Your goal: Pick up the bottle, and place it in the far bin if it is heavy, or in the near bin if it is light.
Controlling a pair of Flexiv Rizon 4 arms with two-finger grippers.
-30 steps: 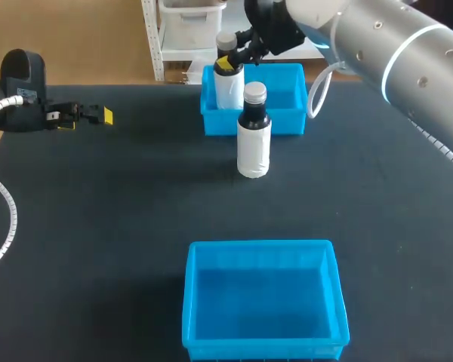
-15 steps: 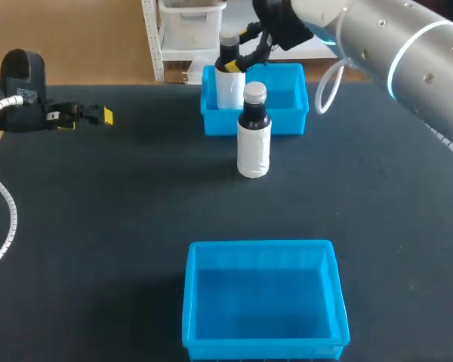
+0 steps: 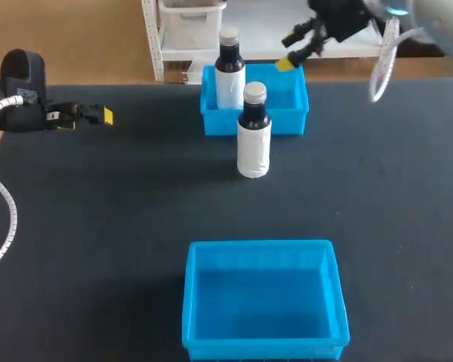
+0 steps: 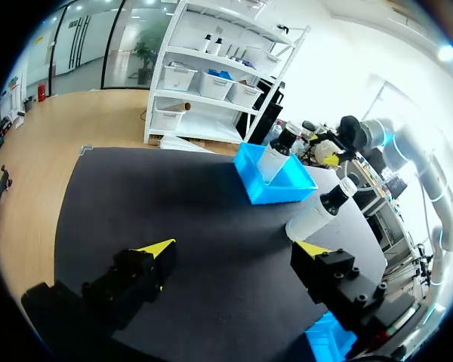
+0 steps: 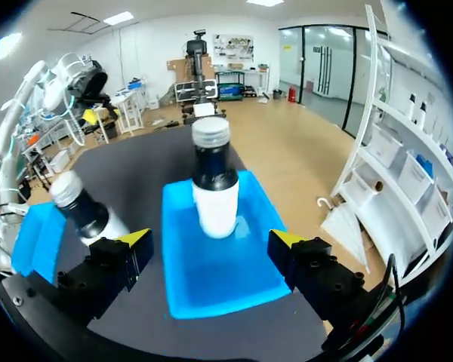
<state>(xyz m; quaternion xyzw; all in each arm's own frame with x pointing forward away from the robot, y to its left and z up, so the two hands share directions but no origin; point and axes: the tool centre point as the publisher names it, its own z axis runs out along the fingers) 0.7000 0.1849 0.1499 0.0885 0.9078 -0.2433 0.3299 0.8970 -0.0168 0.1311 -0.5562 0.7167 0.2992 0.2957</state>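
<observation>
One white bottle with a dark neck and grey cap (image 3: 229, 72) stands upright in the left part of the far blue bin (image 3: 279, 124), free of any fingers. A second like bottle (image 3: 253, 139) stands on the black table just in front of that bin. My right gripper (image 3: 293, 50) hangs open above the bin's far right corner, apart from both bottles. In the right wrist view the binned bottle (image 5: 214, 188) stands ahead of my open right gripper (image 5: 211, 241), inside the bin (image 5: 234, 275). At the table's far left my left gripper (image 3: 98, 115) is open and holds nothing.
The near blue bin (image 3: 189, 302) sits at the table's front middle with nothing in it. The left wrist view has the far bin (image 4: 275, 192), both bottles (image 4: 321, 215) and a corner of the near bin (image 4: 328, 339) ahead of its gripper (image 4: 234, 253).
My right gripper has opened, let go of the bottle in the far bin, and drawn back up and to the right. The bottle stays standing there. The left arm is unmoved.
</observation>
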